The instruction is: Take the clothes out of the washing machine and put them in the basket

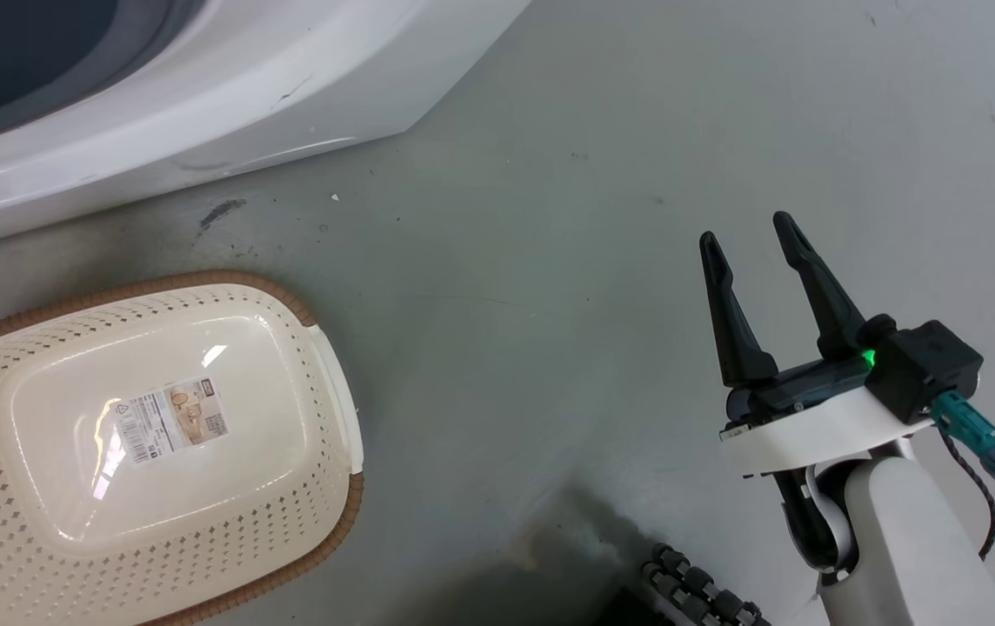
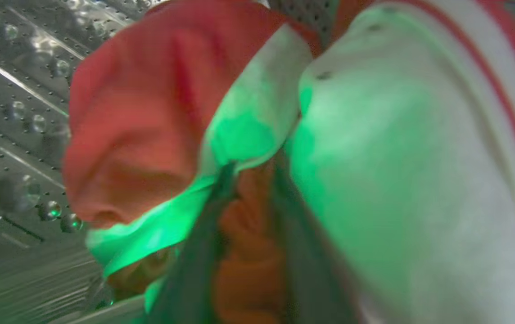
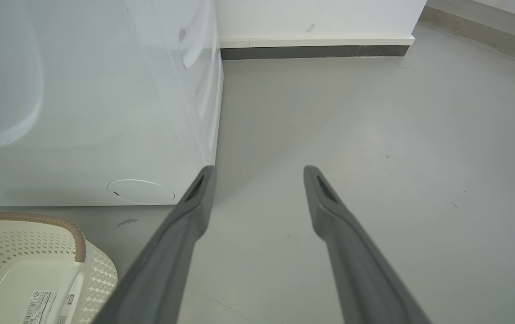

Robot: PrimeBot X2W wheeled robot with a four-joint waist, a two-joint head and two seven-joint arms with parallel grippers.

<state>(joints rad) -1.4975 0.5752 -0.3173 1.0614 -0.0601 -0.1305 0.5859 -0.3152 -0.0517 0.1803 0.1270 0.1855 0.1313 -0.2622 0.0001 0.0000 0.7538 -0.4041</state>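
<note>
1. The left gripper [image 2: 255, 171] pinches orange-and-white clothes [image 2: 140, 112] inside the washing machine [image 1: 245, 87], against its drum [image 2: 14, 112]; fabric crowds it.
2. The right gripper [image 1: 744, 228] hangs spread above the floor [image 1: 550, 261].
3. The basket [image 1: 328, 382] sits near the machine.

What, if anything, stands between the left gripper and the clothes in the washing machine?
Nothing visible. The left gripper is inside the drum, fingers pressed into the red and white clothes, with orange cloth between them. The basket holds nothing in its visible part.
</note>
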